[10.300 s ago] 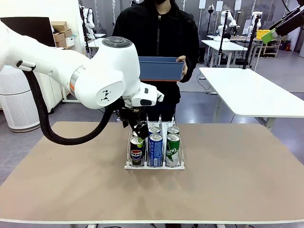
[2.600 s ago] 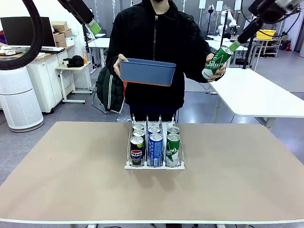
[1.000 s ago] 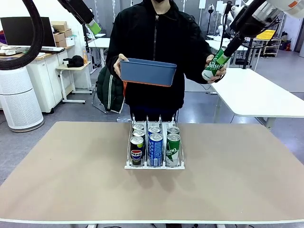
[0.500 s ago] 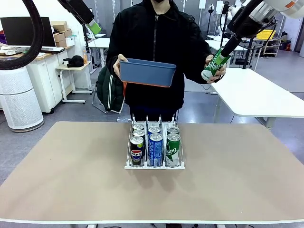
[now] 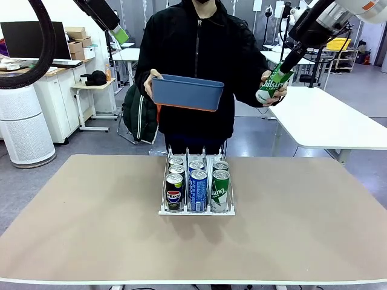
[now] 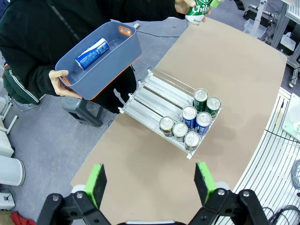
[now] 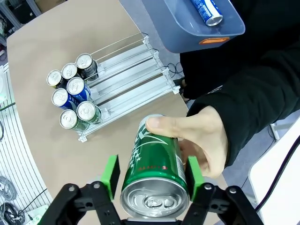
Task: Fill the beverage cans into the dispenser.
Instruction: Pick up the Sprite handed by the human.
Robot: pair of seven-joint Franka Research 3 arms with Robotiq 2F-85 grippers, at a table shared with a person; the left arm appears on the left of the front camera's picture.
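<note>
The left tool (image 6: 151,183) is hanging high over the worktop's (image 5: 91,211) left, spread wide and carrying nothing, well apart from everything. The person is holding a bin (image 5: 187,93) beyond the far edge, with one blue can (image 6: 92,48) lying in it and waiting its turn. The dispenser (image 6: 159,91) is sitting mid-worktop, holding seven cans (image 5: 198,190) at its near end: three left, two middle, two right, with the far lanes standing bare. So most of the filling is looking done, with two cans outstanding. At far right a hand (image 7: 204,140) is offering a green can (image 7: 157,154). The right tool (image 7: 152,174) is straddling its top, pads close on both sides; whether it is pinching, I cannot tell.
</note>
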